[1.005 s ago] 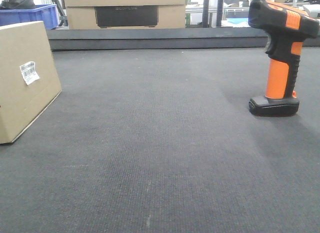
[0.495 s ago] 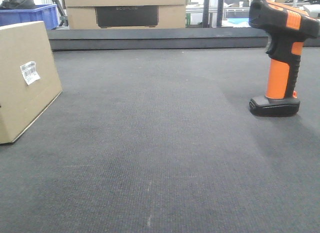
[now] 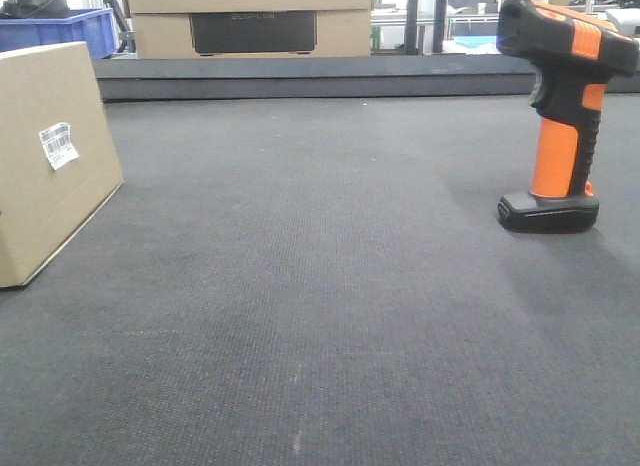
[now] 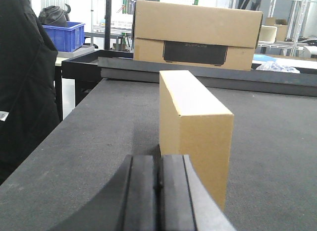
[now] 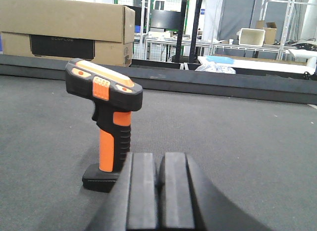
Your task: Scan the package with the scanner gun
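Observation:
The package point(image 3: 50, 161), a plain brown box with a white barcode label point(image 3: 58, 144), stands on its edge at the left of the dark mat. In the left wrist view the package point(image 4: 195, 127) stands just ahead of my left gripper point(image 4: 158, 161), whose jaws are shut on nothing. The scanner gun point(image 3: 560, 111) stands upright on its black base at the right. From the right wrist the scanner gun point(image 5: 106, 122) is ahead and to the left of my right gripper point(image 5: 158, 159), also shut and empty. Neither gripper shows in the front view.
A raised dark ledge point(image 3: 330, 76) borders the mat's far edge. Behind it sits a large cardboard box with a dark panel point(image 3: 250, 21) and a blue bin point(image 3: 65, 31). A dark-clothed figure point(image 4: 25, 82) stands beside the table's left edge.

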You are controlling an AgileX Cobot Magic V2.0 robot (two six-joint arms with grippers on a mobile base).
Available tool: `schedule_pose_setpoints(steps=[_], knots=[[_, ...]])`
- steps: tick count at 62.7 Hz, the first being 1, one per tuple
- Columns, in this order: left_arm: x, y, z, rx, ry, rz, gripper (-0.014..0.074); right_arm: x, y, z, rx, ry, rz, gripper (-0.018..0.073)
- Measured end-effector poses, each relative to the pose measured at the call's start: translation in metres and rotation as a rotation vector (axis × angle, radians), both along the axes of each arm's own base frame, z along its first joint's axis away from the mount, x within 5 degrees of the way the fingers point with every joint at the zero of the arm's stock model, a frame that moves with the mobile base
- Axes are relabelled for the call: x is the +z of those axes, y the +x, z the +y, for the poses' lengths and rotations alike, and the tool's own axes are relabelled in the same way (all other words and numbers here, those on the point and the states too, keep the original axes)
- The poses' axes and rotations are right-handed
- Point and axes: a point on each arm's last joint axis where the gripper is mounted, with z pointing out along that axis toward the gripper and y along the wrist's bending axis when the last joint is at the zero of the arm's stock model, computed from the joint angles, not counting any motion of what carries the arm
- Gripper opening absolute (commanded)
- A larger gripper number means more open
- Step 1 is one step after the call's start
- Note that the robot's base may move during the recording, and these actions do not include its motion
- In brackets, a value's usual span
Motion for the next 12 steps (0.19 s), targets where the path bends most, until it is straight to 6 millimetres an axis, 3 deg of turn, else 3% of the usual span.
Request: schedule_pose_setpoints(steps=[12], knots=[[0.0,0.0,0.0,0.0,0.0,0.0,-0.0111,0.0,0.0,0.0,0.0,0.0,0.0,-0.0154]])
